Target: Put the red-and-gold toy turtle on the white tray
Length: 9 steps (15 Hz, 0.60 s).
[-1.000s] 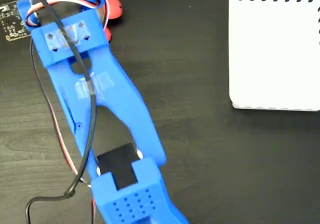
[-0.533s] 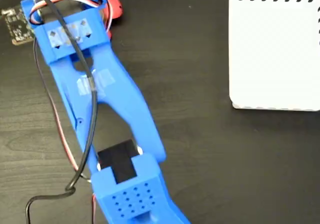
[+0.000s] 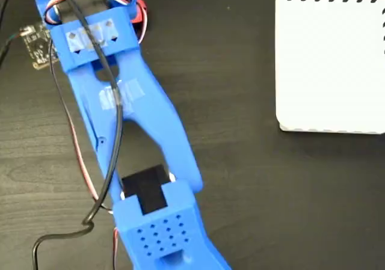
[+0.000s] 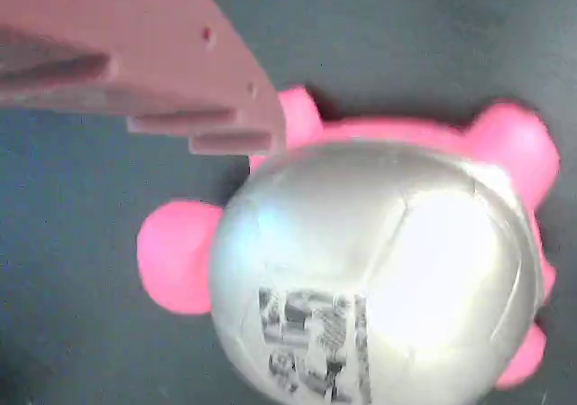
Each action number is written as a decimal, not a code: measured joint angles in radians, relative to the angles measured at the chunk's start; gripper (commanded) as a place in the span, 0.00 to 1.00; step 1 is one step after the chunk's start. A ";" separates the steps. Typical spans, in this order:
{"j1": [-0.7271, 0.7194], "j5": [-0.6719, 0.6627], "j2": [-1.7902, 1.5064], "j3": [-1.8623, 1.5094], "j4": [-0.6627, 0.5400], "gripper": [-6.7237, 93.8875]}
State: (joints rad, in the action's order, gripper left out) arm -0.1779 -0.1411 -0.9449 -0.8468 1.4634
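Observation:
In the wrist view the red-and-gold toy turtle (image 4: 379,261) fills most of the picture. Its shiny domed shell carries a black printed mark, and its pink-red head and feet stick out around it on the dark table. One finger (image 4: 180,80) of my gripper (image 4: 361,197) reaches in from the upper left, its tip at the turtle's upper-left foot. The other finger is out of the picture. Only a red sliver of the turtle (image 3: 142,11) shows beside my blue arm (image 3: 138,119) in the fixed view. The white tray (image 3: 331,59) lies at the right, far from the turtle.
A small circuit board (image 3: 37,44) hangs at the left of the wrist. Black and red-white cables (image 3: 90,180) run along the arm. Dark table (image 3: 240,180) lies between the arm and the tray.
My wrist has shifted a little to the right and towards the top of the fixed view. It now covers more of the turtle, so less of the red shows. The tray has not moved.

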 measured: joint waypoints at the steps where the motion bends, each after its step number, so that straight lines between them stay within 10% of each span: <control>1: 0.003 -0.025 0.014 0.002 -0.003 0.75; 9: 0.003 -0.035 0.166 0.061 -0.021 0.82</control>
State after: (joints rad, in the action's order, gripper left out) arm -0.1749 -0.1764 -0.7793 -0.7854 1.4419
